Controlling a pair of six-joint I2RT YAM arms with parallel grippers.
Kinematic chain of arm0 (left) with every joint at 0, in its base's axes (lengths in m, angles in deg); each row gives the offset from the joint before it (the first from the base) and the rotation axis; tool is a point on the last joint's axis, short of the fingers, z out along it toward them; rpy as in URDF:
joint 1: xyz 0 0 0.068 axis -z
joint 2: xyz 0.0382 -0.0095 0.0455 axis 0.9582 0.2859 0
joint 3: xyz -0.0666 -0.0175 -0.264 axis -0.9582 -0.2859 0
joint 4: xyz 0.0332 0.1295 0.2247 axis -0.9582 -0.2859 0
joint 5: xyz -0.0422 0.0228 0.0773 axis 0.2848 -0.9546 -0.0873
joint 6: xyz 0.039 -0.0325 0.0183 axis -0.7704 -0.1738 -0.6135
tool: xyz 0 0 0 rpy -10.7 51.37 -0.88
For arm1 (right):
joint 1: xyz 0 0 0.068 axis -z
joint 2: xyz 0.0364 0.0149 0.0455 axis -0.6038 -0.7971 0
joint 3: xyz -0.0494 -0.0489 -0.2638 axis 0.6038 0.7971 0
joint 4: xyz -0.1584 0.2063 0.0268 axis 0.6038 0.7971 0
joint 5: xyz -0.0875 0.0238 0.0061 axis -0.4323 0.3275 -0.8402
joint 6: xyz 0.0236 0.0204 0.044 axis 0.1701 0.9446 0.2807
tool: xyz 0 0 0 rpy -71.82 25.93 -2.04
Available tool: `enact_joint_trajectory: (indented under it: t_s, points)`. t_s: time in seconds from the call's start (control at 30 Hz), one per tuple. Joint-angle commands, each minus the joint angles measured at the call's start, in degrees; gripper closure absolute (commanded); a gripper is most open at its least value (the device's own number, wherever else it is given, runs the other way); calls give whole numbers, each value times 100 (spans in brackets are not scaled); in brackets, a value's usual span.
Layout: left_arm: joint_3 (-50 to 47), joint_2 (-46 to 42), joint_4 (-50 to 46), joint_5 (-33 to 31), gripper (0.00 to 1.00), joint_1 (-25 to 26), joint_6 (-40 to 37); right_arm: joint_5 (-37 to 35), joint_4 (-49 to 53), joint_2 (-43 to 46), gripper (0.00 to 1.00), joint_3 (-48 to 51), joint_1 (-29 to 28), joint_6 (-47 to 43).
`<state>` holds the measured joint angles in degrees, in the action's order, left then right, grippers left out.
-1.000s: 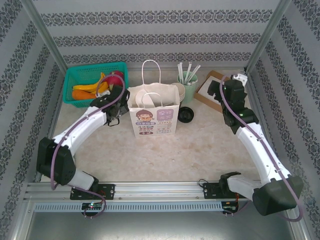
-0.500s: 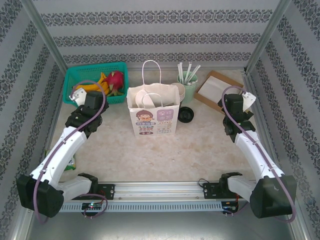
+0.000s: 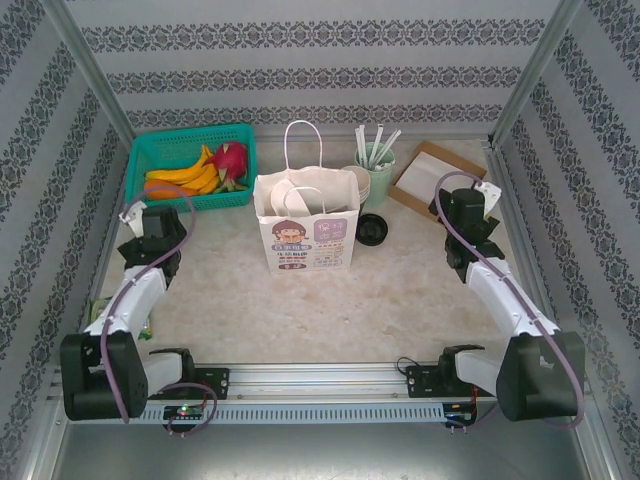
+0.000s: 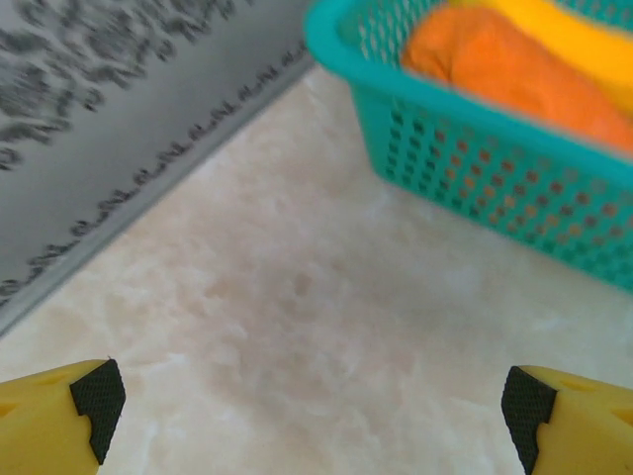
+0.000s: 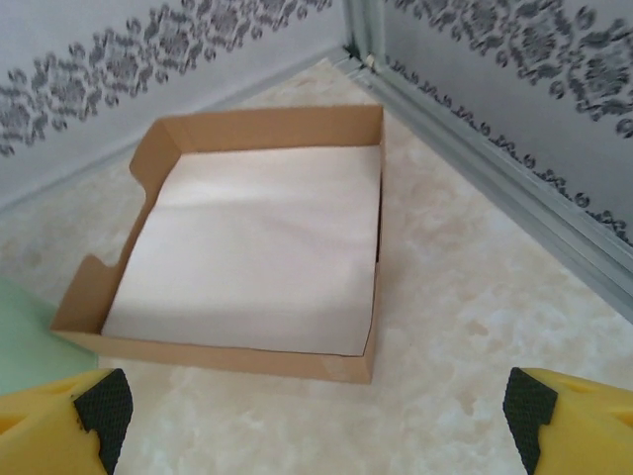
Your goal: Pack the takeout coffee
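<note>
Cardboard tray (image 5: 227,354) of white paper (image 5: 257,247) beyond wide-spread yellow fingers (image 5: 45,424).

High rear view over table (image 3: 400,290); wrist views close on basket (image 4: 475,168) and tray (image 5: 227,358) (both shared)

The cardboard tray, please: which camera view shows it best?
Right wrist: the cardboard tray is close and whole, white paper inside. Top external shows it small, partly behind the right arm. Left wrist faces the teal basket.
</note>
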<state>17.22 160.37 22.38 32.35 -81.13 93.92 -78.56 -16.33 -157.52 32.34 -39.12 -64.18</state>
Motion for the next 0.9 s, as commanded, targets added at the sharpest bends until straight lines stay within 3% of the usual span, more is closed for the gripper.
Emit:
enact_joint_trajectory:
  t_s: [0.0, 0.1, 0.17, 0.33, 0.43, 0.47, 0.53, 0.63, 0.73, 0.87]
  points:
    - [-47, 422, 1623, 1314, 0, -69, -905, 469, -660, -223, 2, 137, 47, -543]
    - [-97, 1025, 2296, 2205, 0, -41, -1053, 732, -824, -468, 2, 182, 76, -750]
    - [-418, 1319, 3305, 2403, 0, 19, -1029, 976, -976, -611, 2, 244, 75, -872]
    - [-942, 1264, 4207, 2825, 1, 185, -1414, 1357, -1357, -676, 2, 369, 88, -1202]
    - [-1271, 1840, 5348, 2513, 0, 672, -1917, 1493, -1465, -686, 2, 420, 110, -1292]
    - [-1146, 1953, 5399, 2354, 0, 796, -2029, 1530, -1479, -679, 2, 431, 110, -1304]
    - [-690, 1835, 4238, 2022, 1, 840, -1940, 1579, -1509, -656, 2, 478, 110, -1328]
    - [-879, 1868, 4671, 1039, 0, 884, -1611, 1365, -1563, -562, 2, 629, 78, -1388]
    - [-868, 1867, 4647, 988, 0, 907, -1615, 400, -1953, -521, 2, 1028, 12, -1504]
    - [-855, 1863, 4612, 989, 0, 907, -1613, 830, -3269, -853, 2, 1446, 130, -1784]
